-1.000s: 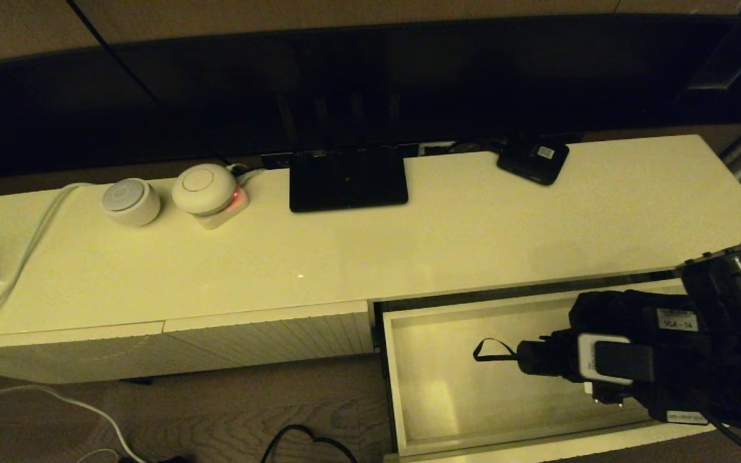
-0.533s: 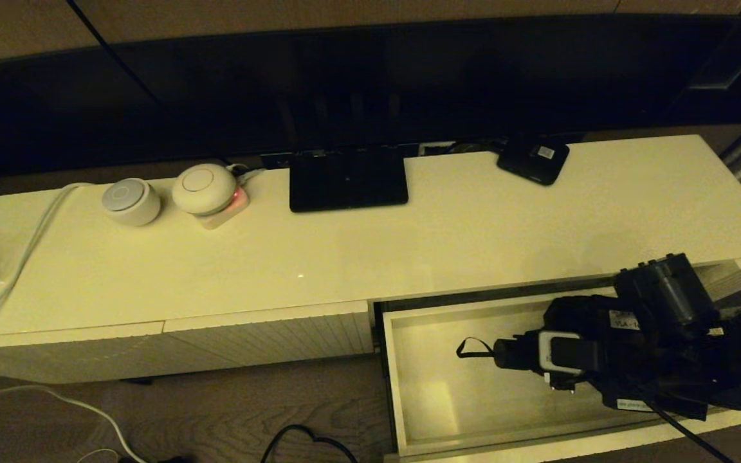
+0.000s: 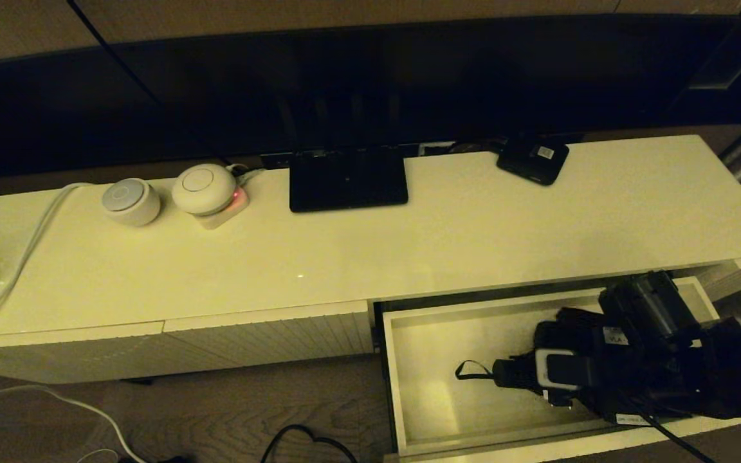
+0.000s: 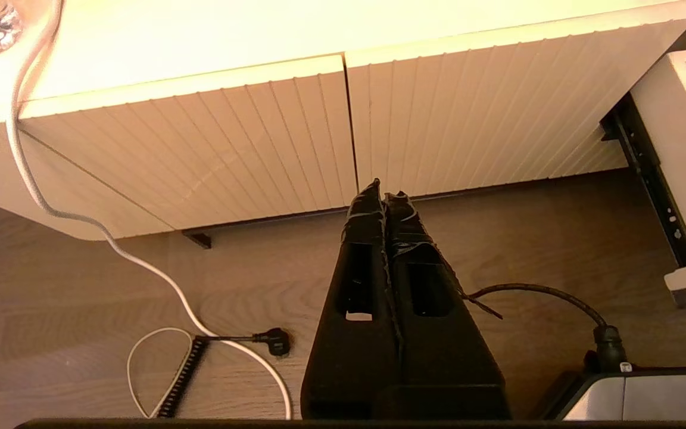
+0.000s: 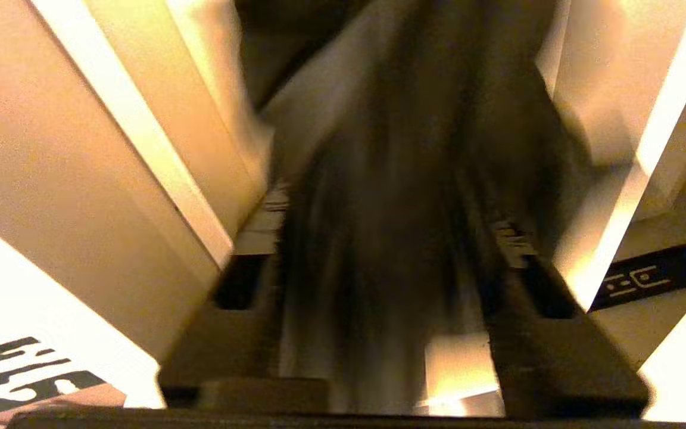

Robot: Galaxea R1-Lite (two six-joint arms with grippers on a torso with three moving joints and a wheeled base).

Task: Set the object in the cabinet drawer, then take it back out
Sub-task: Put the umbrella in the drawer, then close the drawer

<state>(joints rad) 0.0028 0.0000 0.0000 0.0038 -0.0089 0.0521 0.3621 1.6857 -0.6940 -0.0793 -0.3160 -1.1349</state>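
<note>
Holding the umbrella (image 3: 538, 363) between its fingers, the right gripper (image 3: 560, 373) sits low inside the open drawer (image 3: 422, 418), near its right end. Releasing badly could let the baggy fabric catch on a finger (the wrist loop (image 3: 467, 371) lies loose too). The left gripper (image 4: 383, 199) hangs parked before the cabinet front, fingers pressed together.

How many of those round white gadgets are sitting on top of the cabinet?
2, side by side near the cabinet top's back left: a smaller one with a grey top, and a larger domed one to its right on a base with a red light. None seem hidden.
</note>
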